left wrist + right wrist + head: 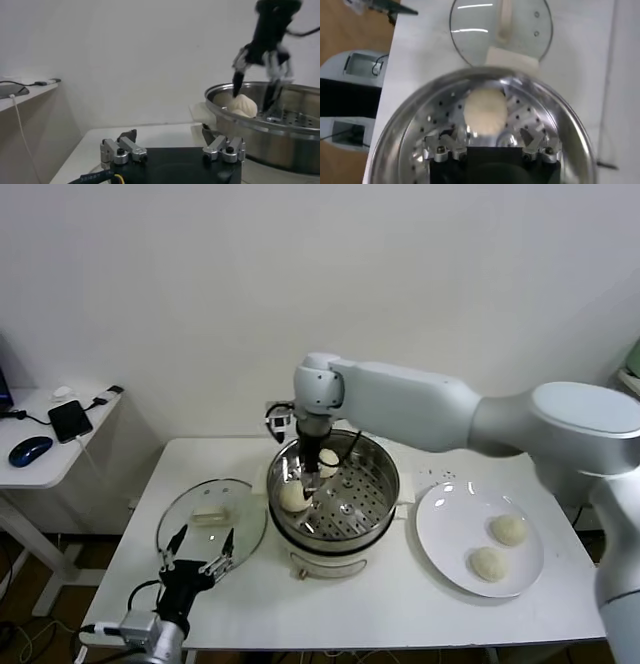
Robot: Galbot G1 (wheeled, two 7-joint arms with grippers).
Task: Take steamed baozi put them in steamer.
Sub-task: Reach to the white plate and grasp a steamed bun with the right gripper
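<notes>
The steamer (370, 506) is a shiny steel pot with a perforated tray, standing mid-table. My right gripper (310, 481) reaches down into it and is open. Its fingers (530, 136) stand spread on either side of one steamed baozi (484, 111), which rests on the tray near the pot's left wall (293, 497). A second pale round shape (329, 463) shows just behind that gripper. Two more baozi (508, 529) (488, 563) lie on the white plate (445, 524) to the right. My left gripper (200, 552) waits open at the front left, holding nothing.
A round glass lid (205, 509) with a cream handle lies flat left of the steamer, just beyond my left gripper. A side desk (40, 469) with a phone and mouse stands beyond the table's left edge. The wall is close behind the table.
</notes>
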